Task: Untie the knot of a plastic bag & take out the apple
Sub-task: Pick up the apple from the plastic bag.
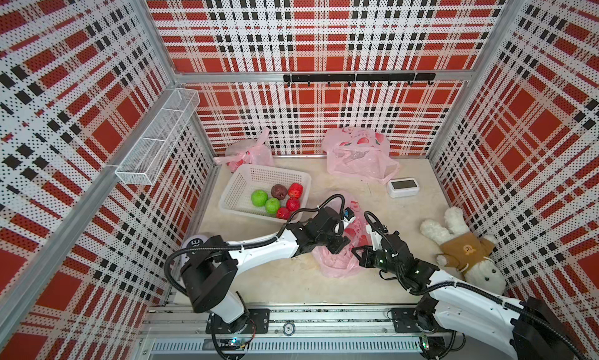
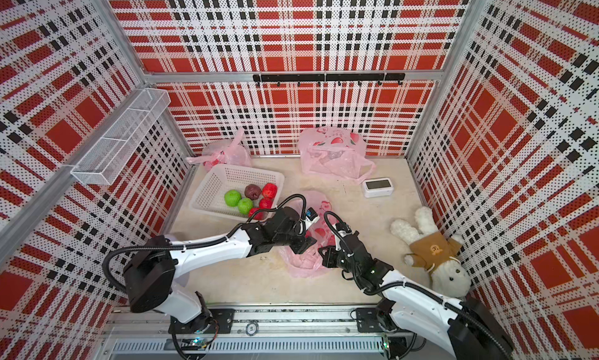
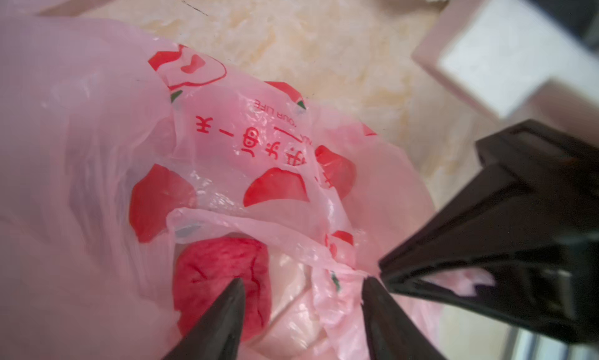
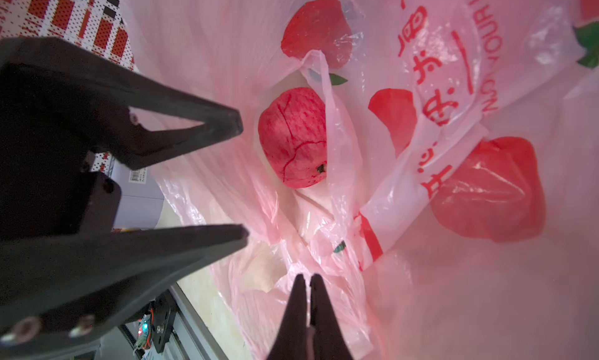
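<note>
Front and centre on the bench (image 1: pixel 275 280), the pink plastic bag (image 1: pixel 337 261) is lying crumpled between the two arms, with both of them crowding in on it. The right hand (image 4: pixel 308 275) is pinching shut, its fingertips (image 4: pixel 299 296) pressed together on a fold of the bag's film near the rim. The left wrist view is showing that same black tip meeting the bunched edge. The left hand (image 3: pixel 303 280) is standing well open over the bag's mouth with nothing between its jaws. One fingertip is crossing in front of the apple (image 3: pixel 214 264) and the other is sitting just beside the gathered rim. The right wrist view is catching that spread hand too, its tips wide apart beside the bag. And the apple (image 4: pixel 293 138) is lying inside the bag – red, streaked and resting on the inner film, plainly visible through the gaping mouth. Further back, the white basket (image 1: pixel 240 186) is sitting left of centre, holding green, red and brown fruit (image 1: pixel 259 198). A bunched pink bag (image 1: pixel 248 154) is leaning behind the basket, and a slack pink bag (image 1: pixel 356 160) is slumping against the back wall. A small white device (image 1: pixel 403 187) is sitting nearby, and a plush toy (image 1: pixel 463 254) is sprawling at the right edge.
</note>
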Motion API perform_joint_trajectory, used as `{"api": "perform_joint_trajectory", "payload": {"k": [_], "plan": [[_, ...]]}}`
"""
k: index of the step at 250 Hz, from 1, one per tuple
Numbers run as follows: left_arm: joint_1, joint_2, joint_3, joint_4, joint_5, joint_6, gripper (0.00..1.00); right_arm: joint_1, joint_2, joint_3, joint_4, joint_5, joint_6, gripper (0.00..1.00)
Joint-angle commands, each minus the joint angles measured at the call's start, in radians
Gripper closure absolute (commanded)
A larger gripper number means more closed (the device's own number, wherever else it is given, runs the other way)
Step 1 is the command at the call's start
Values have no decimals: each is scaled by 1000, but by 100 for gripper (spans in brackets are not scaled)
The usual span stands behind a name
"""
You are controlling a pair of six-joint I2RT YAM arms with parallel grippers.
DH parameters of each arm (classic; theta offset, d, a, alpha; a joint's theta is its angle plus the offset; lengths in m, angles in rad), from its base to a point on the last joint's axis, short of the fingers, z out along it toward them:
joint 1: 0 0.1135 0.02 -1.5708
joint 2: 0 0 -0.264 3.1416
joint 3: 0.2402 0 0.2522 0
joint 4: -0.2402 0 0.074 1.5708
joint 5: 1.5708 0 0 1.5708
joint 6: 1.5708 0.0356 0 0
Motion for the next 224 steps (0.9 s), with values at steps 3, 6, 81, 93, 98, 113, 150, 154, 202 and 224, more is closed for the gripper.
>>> {"api": "perform_joint_trajectory", "payload": {"k": [3,6,81,93,98,113,150,154,202,224], "plan": [[-27,51,73,-74,-190,85,32,2,-9,-31,69,25,52,94],[-27,56,77,-77,-197,88,32,2,-8,-31,68,24,53,94],[19,154,116,-135,-240,145,20,3,3,-62,25,52,44,94],[32,162,116,-140,-225,146,19,2,10,-69,17,55,42,93],[39,166,116,-141,-216,147,19,2,13,-72,15,55,45,93],[55,175,117,-144,-184,153,18,3,20,-74,12,54,43,93],[84,221,134,-146,-114,151,17,2,43,-64,6,51,35,93],[86,228,137,-145,-104,150,17,3,46,-62,5,49,32,93],[110,268,164,-131,-32,125,25,3,68,-6,-52,44,-11,91],[114,243,160,-137,-10,124,33,2,60,13,-72,51,-19,90]]}}
